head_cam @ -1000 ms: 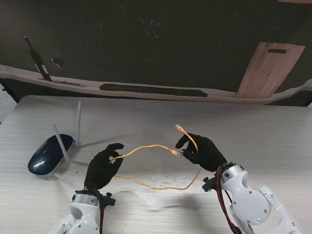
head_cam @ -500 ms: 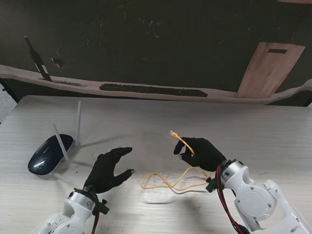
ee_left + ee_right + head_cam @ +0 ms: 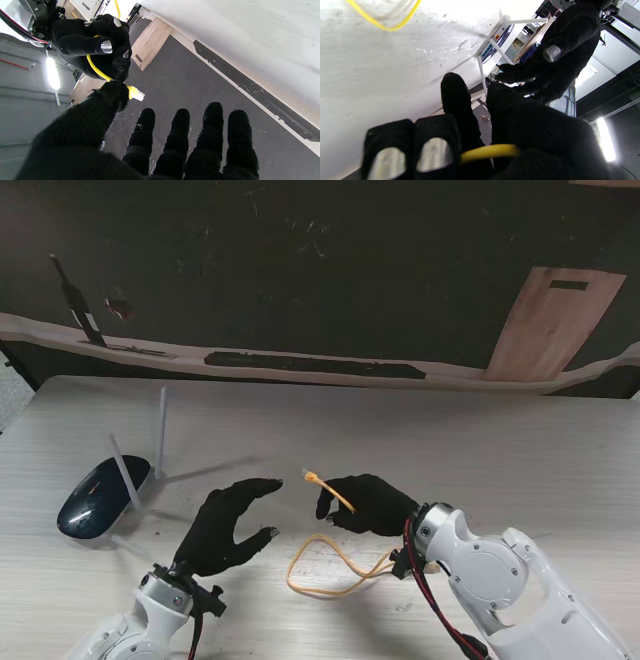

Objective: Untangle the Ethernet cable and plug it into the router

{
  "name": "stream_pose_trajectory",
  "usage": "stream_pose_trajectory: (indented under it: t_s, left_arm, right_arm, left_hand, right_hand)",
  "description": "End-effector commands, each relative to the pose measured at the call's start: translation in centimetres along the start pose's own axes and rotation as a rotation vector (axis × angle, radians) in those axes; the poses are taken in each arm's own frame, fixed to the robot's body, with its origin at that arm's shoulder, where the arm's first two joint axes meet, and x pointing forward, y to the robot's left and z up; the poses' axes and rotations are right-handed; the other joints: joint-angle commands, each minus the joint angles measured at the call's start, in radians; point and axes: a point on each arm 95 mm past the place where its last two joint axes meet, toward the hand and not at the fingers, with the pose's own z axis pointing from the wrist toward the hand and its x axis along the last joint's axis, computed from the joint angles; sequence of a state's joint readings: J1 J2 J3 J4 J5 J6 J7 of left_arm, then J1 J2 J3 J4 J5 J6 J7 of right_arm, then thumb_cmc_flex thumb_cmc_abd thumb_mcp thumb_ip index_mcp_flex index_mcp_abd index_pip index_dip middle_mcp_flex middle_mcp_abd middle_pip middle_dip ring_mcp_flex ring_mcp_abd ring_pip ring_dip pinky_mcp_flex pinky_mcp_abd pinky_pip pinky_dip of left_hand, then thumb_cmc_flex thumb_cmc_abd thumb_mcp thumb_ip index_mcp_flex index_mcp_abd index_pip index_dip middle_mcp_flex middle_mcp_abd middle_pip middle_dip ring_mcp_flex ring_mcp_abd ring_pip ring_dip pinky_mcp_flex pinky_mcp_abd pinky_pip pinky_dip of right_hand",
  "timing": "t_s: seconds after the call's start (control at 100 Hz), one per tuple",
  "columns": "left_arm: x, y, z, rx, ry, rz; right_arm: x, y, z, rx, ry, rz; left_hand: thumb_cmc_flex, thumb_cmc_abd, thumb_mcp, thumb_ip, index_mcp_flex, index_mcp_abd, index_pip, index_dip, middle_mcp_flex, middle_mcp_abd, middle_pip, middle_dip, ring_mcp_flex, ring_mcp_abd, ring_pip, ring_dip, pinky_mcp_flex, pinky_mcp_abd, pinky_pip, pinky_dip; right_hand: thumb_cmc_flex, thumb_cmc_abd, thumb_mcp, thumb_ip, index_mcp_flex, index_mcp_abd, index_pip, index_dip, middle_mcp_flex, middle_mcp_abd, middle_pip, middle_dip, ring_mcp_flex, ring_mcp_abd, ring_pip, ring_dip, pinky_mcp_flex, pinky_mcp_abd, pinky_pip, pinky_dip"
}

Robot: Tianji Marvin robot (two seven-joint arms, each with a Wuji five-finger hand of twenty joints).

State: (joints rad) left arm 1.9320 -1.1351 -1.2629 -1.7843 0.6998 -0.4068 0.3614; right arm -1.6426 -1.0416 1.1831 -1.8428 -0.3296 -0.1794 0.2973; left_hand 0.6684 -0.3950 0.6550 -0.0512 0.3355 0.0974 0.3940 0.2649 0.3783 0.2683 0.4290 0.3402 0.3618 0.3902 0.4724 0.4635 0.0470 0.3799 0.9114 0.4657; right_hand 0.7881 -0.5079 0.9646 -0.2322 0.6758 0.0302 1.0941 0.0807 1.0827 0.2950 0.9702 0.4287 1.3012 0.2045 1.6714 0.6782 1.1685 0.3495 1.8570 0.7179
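Observation:
A yellow Ethernet cable (image 3: 330, 575) lies looped on the table in front of me. My right hand (image 3: 368, 504) is shut on the cable near one end, and the plug (image 3: 310, 476) sticks out toward the left. The left wrist view shows that plug (image 3: 136, 93) just past my left thumb, with the right hand (image 3: 92, 47) clasping the cable (image 3: 96, 70). My left hand (image 3: 225, 525) hangs open with fingers spread, a short gap from the plug. The dark blue router (image 3: 98, 495) with white antennas sits at the far left; its port side (image 3: 492, 45) shows in the right wrist view.
The table's far edge (image 3: 300, 380) borders a dark wall. A wooden board (image 3: 555, 320) leans at the far right. A long dark strip (image 3: 315, 364) lies along the table's back edge.
My left hand let go of the cable and opened. The cable slack dropped into a loop on the table. My right hand carried the plug end leftward, close to the left hand.

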Motion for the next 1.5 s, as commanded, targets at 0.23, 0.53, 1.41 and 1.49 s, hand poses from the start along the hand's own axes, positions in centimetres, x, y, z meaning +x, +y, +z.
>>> stream_pose_trajectory:
  t_s: [0.23,0.53,1.41,1.49]
  left_arm:
    - [-0.1,0.2,0.2,0.013,0.011,0.035]
    - [0.0,0.5,0.7,-0.003,0.059,0.058]
    - [0.4,1.5,1.6,0.029,0.061,0.030]
    - [0.4,1.6,1.6,0.034,0.061,0.031]
  right_arm:
    - [0.2,-2.7,1.4,0.119,-0.005,0.070]
    - [0.2,-3.7,1.3,0.164,-0.008,0.107]
    - [0.5,-3.9,1.3,0.214,0.011,0.135]
    - [0.6,-4.0,1.3,0.215,0.011,0.139]
  left_hand:
    - [-0.036,-0.041,0.077,-0.028,-0.032,-0.071,-0.032,-0.014,-0.064,-0.047,-0.045,-0.032,0.020,-0.059,0.000,-0.013,-0.006,-0.010,0.009,0.006]
    - [0.013,-0.058,0.127,-0.042,0.101,-0.220,0.109,0.055,0.007,-0.145,-0.042,-0.034,0.066,-0.101,-0.015,-0.031,0.011,0.005,0.014,0.011]
    - [0.209,-0.058,0.001,-0.095,0.284,-0.165,0.267,0.108,0.373,-0.095,0.073,0.026,0.312,-0.054,0.148,-0.005,0.160,0.019,0.191,0.107]
    - [0.221,-0.063,-0.004,-0.094,0.285,-0.143,0.283,0.109,0.409,-0.097,0.091,0.034,0.342,-0.049,0.171,0.000,0.183,0.018,0.211,0.117]
  right_hand:
    - [0.009,-0.004,0.006,-0.004,0.017,-0.024,-0.005,-0.016,0.095,0.105,0.080,0.016,0.002,-0.069,0.082,0.019,0.035,-0.171,0.237,0.015]
    - [0.010,-0.002,0.005,-0.004,0.017,-0.020,-0.008,-0.019,0.098,0.108,0.081,0.018,0.002,-0.069,0.081,0.019,0.035,-0.169,0.237,0.011]
    - [0.008,0.003,-0.001,-0.004,0.015,-0.020,-0.007,-0.018,0.097,0.109,0.081,0.021,0.002,-0.069,0.078,0.015,0.033,-0.163,0.237,-0.005]
    - [0.008,0.003,-0.001,-0.004,0.015,-0.019,-0.007,-0.018,0.097,0.110,0.080,0.021,0.002,-0.069,0.078,0.015,0.033,-0.163,0.237,-0.006]
